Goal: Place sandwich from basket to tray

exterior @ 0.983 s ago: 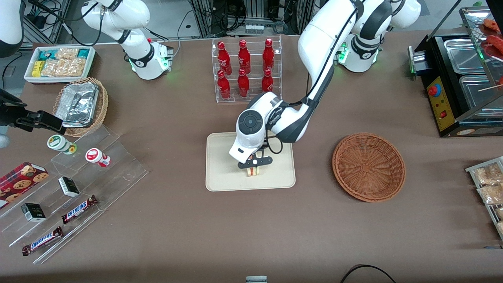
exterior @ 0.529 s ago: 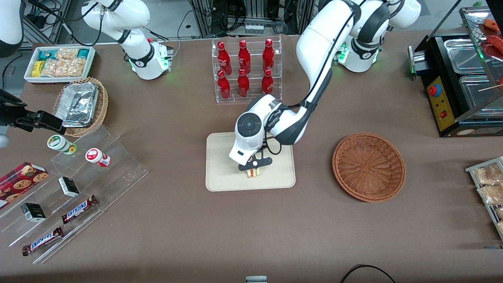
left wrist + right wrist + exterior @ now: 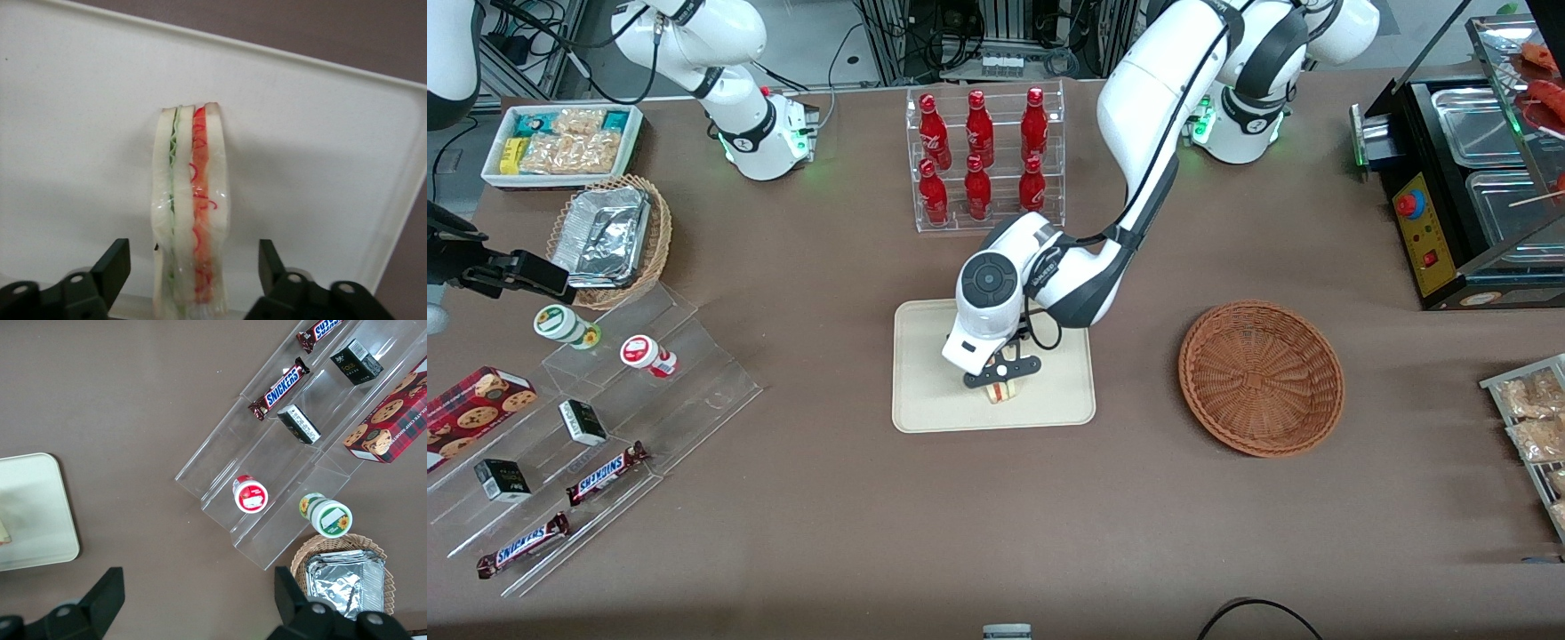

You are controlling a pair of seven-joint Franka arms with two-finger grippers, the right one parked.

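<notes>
Sandwich [image 3: 190,213] located on the tray [image 3: 925,391], standing on edge with its cut face up; layers of pale bread with green and red filling show in the left wrist view. It rests about midway between the tray's near and far edges, clear of the rim. In the front view, the sandwich [image 3: 1000,391] shows only partly below the hand.

Hand [image 3: 1000,372] of the left arm is positioned directly over the sandwich, low above the tray. Its fingers [image 3: 113,263] are apart, one on each flat side of the sandwich, with visible gaps between each finger and the bread. No contact between fingers and sandwich is seen in the left wrist view.

Tray [image 3: 320,133] lies flat on the brown tabletop [image 3: 996,516] near its middle. The sandwich is the only item seen on it.

Basket [image 3: 1261,378] sits on the tabletop well apart from the tray, toward the working arm's end. Nothing is visible inside it.

A clear rack of red bottles [image 3: 983,156] stands farther from the front camera than the tray. A tan wicker basket holding foil containers [image 3: 609,238] lies toward the parked arm's end of the tabletop, with a stepped clear display of snack bars [image 3: 600,471] nearer the front camera than it.
</notes>
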